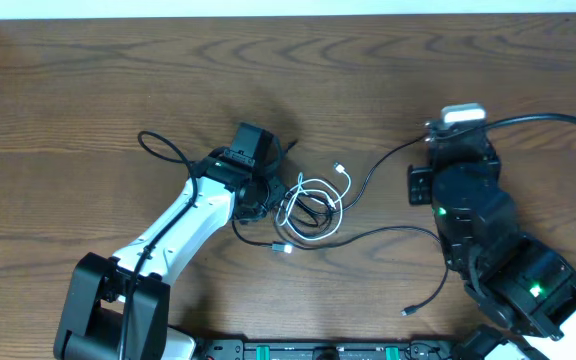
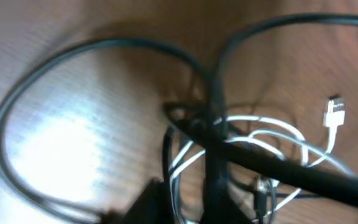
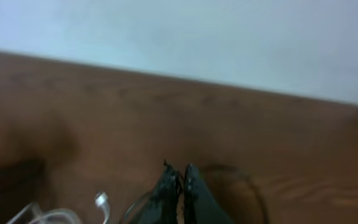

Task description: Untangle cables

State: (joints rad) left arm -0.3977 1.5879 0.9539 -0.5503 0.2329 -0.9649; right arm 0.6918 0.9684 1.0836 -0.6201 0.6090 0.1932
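Your cables lie in one knot just to the 5 o'clock side of the middle of the wooden table (image 1: 88, 90). The white cable (image 2: 253, 118) is coiled at the heart of the knot, and its white plug (image 2: 334, 115) lies free at the coil's 1 o'clock edge.

The black cables (image 1: 388, 232) thread through that coil. One strand leaves toward 2 o'clock and reaches your right arm. Another runs out toward 3 o'clock and then drops to a small plug end (image 1: 408, 312) near 5 o'clock. A black loop (image 1: 173, 148) lies out at 10 o'clock, beyond your left arm.

Your left gripper (image 1: 264, 197) sits at the knot's 9 o'clock edge, right on the strands. Its wrist view is blurred, so you cannot tell how its fingers stand or whether they hold a cable.

Your right gripper (image 3: 180, 183) is off at 3 o'clock, well apart from the coil. Its fingers are pressed together, and a black cable is pinched between them.
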